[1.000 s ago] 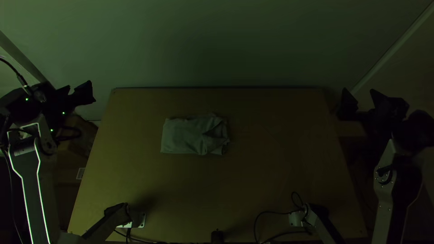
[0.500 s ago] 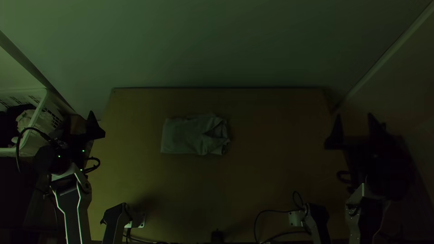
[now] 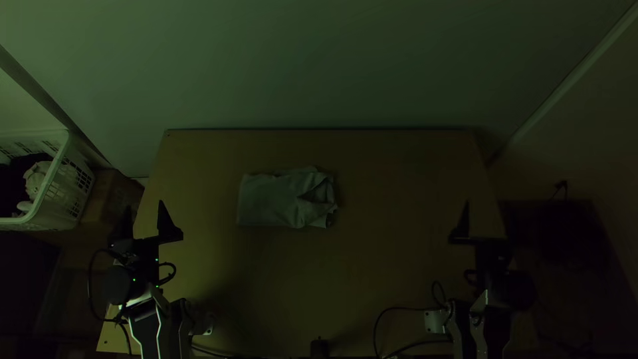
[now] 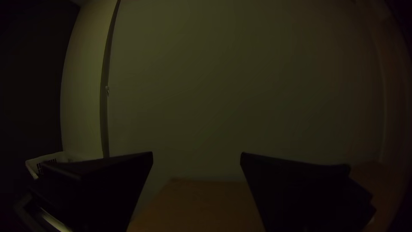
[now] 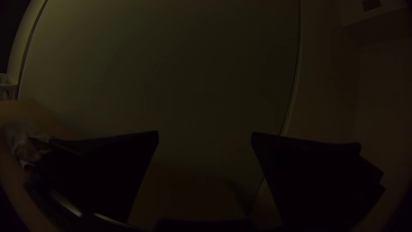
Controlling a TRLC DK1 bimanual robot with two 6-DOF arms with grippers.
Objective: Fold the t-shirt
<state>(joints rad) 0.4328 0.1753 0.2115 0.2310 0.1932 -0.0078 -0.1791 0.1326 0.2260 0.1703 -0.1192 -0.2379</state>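
Observation:
The t-shirt [image 3: 272,201], pale and folded into a compact rectangle, lies left of the middle of the table [image 3: 392,259], with looser, creased layers at its right end. My left gripper [image 3: 144,207] is over the table's left edge, apart from the cloth; in the left wrist view the left gripper [image 4: 196,154] has its fingers wide apart and nothing between them. Over the table's right side is my right gripper [image 3: 484,211], and in the right wrist view the right gripper [image 5: 205,133] is also open and empty, with part of the t-shirt [image 5: 26,148] beyond one finger.
A white basket [image 3: 60,189] holding cloth stands off the table's left side, beside a brown box [image 3: 111,194]. Behind the table rises a pale wall [image 3: 319,63]. Cables [image 3: 399,308] and a small dark object [image 3: 319,347] are at the near edge.
Both arms have drawn in from the outer sides toward the table and back toward their bases, uncovering the basket at the left. The t-shirt has kept its place and shape.

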